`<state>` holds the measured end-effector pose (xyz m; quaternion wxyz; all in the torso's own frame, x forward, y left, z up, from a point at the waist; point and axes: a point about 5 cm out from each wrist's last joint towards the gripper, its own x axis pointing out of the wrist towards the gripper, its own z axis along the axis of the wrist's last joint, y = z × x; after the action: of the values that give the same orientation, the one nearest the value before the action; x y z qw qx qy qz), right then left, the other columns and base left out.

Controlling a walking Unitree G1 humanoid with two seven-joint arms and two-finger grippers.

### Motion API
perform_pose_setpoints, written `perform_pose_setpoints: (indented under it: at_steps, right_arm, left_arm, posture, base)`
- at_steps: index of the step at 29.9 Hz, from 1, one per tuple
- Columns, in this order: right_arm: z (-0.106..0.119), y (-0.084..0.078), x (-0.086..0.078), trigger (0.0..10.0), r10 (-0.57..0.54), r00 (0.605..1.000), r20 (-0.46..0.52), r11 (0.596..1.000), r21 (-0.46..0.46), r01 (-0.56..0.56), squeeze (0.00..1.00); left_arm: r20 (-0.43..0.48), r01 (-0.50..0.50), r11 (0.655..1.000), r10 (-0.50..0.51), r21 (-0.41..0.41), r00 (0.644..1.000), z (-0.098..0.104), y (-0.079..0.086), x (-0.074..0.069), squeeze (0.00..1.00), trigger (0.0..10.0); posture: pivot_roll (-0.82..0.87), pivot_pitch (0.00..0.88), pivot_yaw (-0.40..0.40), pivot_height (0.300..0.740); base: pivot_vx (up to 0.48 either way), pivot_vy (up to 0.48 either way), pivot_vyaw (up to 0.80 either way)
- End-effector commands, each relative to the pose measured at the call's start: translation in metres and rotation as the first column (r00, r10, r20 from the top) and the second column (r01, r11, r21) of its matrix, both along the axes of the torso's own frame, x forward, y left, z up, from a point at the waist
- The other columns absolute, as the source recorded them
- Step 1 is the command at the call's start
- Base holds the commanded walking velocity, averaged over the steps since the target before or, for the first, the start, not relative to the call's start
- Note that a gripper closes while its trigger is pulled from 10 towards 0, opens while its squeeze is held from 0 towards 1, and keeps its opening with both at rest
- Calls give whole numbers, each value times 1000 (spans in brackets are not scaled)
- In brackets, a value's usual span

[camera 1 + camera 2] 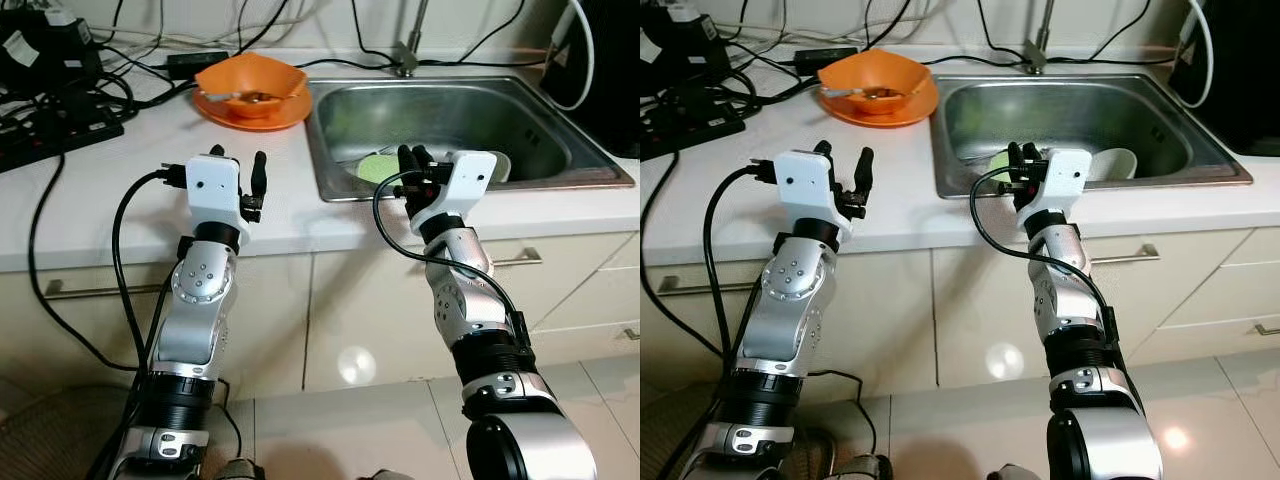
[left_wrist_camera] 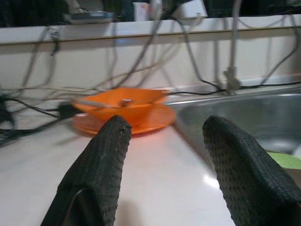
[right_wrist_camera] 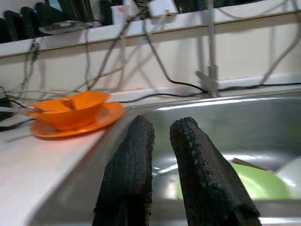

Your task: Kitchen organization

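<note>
I judge this the approach, nothing picked up yet. My left gripper (image 1: 244, 178) hovers over the counter's (image 1: 120, 200) front edge, fingers spread wide and empty. My right gripper (image 1: 412, 168) hangs at the sink's (image 1: 590, 165) front rim, fingers nearly together, holding nothing. The orange bowl (image 1: 252, 83), a spoon in it, sits on an orange plate (image 1: 290, 112) near the counter's back edge, beside the sink. Next I would reach forward to it.
</note>
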<state>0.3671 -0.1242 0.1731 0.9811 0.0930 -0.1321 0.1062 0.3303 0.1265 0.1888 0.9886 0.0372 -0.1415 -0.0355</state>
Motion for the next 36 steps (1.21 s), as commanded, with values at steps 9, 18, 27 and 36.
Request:
perform_pose_setpoints:
  at_steps: [9,18,27,36]
  right_arm:
    - [-2,2,0,10000,22,1000,-14,999,-23,-22,0]
    - [1,7,-1,10000,54,999,7,997,-50,-53,0]
    - [-1,3,0,10000,37,999,-11,999,-29,-37,0]
    - [-2,2,0,10000,29,999,-15,999,-19,-29,0]
  left_arm:
    - [-3,-5,1000,5,-7,1000,0,-1,0,0,10000]
    - [-8,-24,999,23,-28,1000,0,3,0,0,10000]
    - [-2,-15,1000,15,-24,1000,0,1,0,0,10000]
    - [-15,-29,999,29,-20,999,-1,4,1,0,10000]
  posture:
    - [-7,75,-36,740]
    - [-5,78,-40,740]
    - [-6,79,-38,740]
    - [-7,81,-36,740]
  base:
    - [0,0,0]
    - [0,0,426]
    - [0,0,82]
    - [115,0,0]
